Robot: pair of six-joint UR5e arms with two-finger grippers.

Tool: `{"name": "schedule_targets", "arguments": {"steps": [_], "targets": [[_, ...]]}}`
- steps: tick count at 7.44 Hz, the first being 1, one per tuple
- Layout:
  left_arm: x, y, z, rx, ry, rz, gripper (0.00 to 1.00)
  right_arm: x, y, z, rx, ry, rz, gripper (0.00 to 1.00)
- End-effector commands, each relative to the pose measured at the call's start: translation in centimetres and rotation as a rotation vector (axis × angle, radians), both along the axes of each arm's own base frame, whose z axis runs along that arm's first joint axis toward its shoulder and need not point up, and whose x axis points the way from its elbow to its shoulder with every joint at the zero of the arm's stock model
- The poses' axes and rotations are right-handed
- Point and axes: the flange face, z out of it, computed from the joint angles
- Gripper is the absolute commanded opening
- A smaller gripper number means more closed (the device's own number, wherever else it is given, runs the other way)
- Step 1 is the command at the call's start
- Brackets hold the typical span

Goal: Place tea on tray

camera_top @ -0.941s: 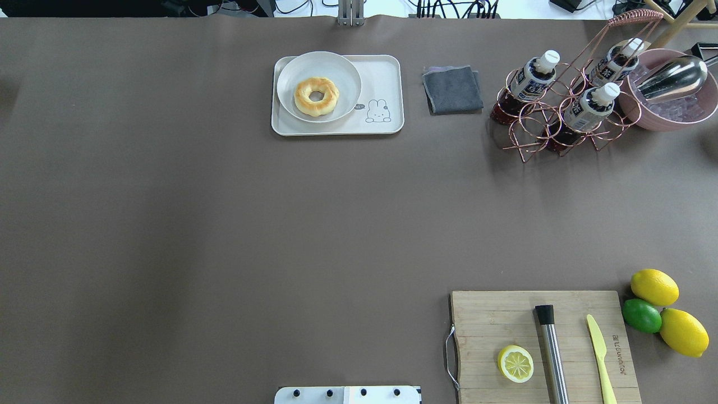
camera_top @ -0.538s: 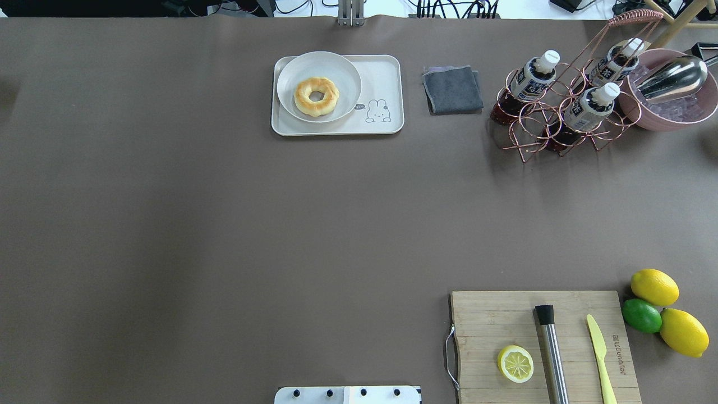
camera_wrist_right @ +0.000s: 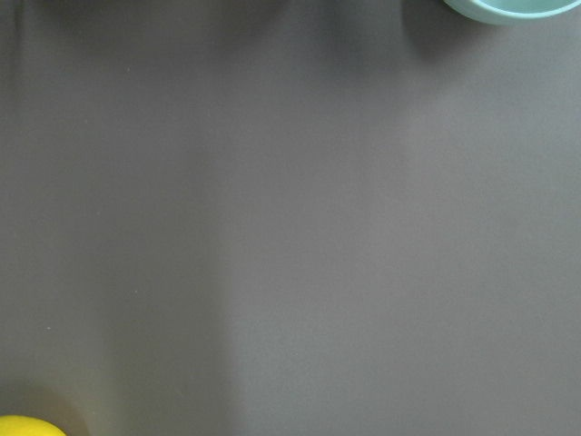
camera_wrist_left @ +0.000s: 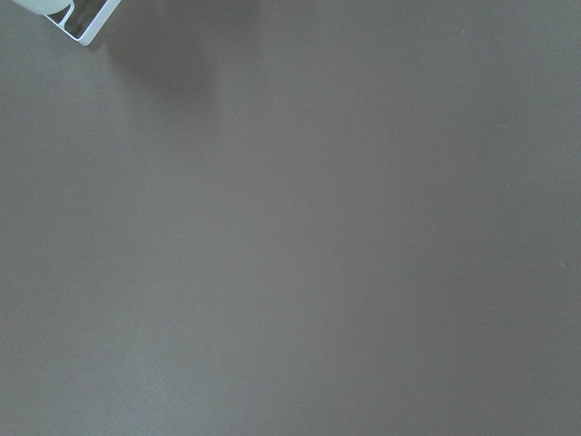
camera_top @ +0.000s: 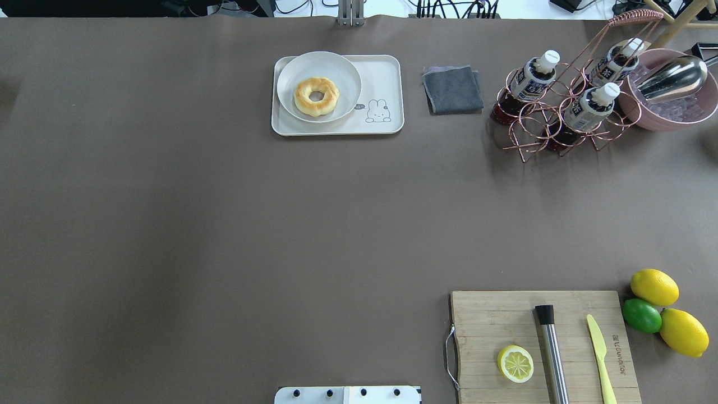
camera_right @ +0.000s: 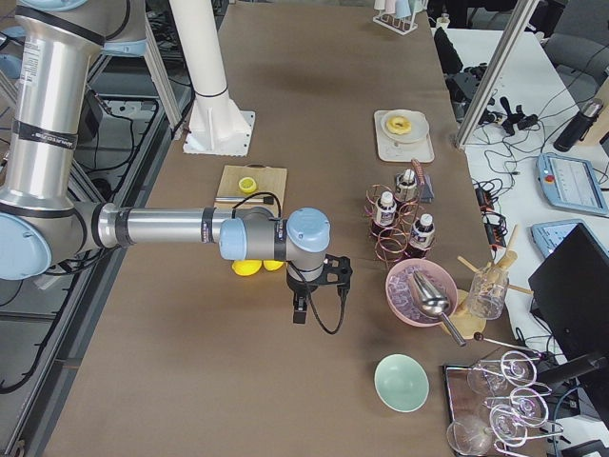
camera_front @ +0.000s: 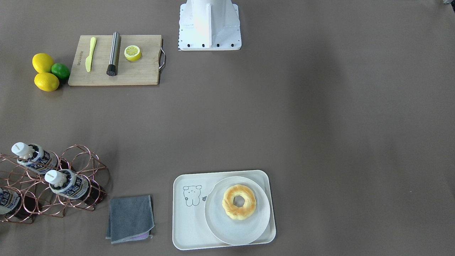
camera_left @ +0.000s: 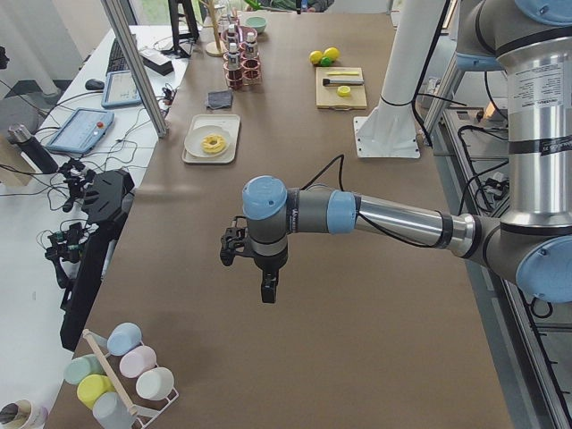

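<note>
Out at the table's left end, your left gripper (camera_left: 261, 279) hangs above bare brown table (camera_top: 224, 224), fingers pointing down. It shows only in the side view, so you cannot tell how wide its jaws stand. Its wrist camera gives you plain tabletop and a white rack corner (camera_wrist_left: 83, 25) at the top left.

At the opposite end, your right gripper (camera_right: 309, 295) hangs the same way, also seen only from the side, so its opening cannot be told either. Its wrist camera catches a sliver of lemon (camera_wrist_right: 27, 427) at the bottom left and a pale green bowl's rim (camera_wrist_right: 508, 7) at the top right.

Neither gripper is near the tea. All three tea bottles stand upright in the copper wire rack (camera_top: 527, 120) at the far right of the table: one (camera_top: 533, 78) nearest the grey cloth (camera_top: 452, 88), one (camera_top: 589, 106) just beside the pink bowl (camera_top: 634, 112), one (camera_top: 617, 62) behind. A metal scoop (camera_top: 673, 76) lies in that bowl.

Past the cloth sits the tray (camera_top: 387, 73), well apart from the rack. A white plate (camera_top: 345, 64) with a donut (camera_top: 316, 96) covers its left part; the drawing end is bare.

Nearer the robot base (camera_top: 348, 394), the cutting board (camera_top: 493, 320) carries a lemon half (camera_top: 515, 363), a steel muddler (camera_top: 552, 353) and a yellow knife (camera_top: 599, 353), with two lemons and a lime (camera_top: 641, 315) just beside it.
</note>
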Motion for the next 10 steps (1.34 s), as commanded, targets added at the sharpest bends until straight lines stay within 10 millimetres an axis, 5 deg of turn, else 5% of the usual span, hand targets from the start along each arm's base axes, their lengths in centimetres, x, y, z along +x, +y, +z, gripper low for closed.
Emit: {"name": "schedule_targets", "arguments": {"steps": [1, 4, 6, 7, 10], "targets": [[0.0, -0.7, -0.8, 0.02, -0.001, -0.002, 0.99, 0.0, 0.1, 0.1, -0.003, 0.0, 0.0, 1.0], [-0.3, -1.7, -2.2, 0.185, 0.0, -0.004, 0.99, -0.1, -0.2, 0.0, -0.001, -0.005, 0.001, 1.0], [0.1, -2.0, -1.4, 0.183, 0.051, -0.003, 0.99, -0.1, -0.3, -0.4, 0.014, -0.011, -0.001, 1.0], [0.5, -2.0, -2.8, 0.232, 0.122, 0.008, 0.99, -0.1, -0.6, -0.6, 0.025, -0.015, -0.006, 1.0], [1.2, -2.8, -6.5, 0.475, 0.186, 0.024, 0.99, 0.3, -3.9, -6.1, 0.168, 0.074, 0.004, 1.0]]}}
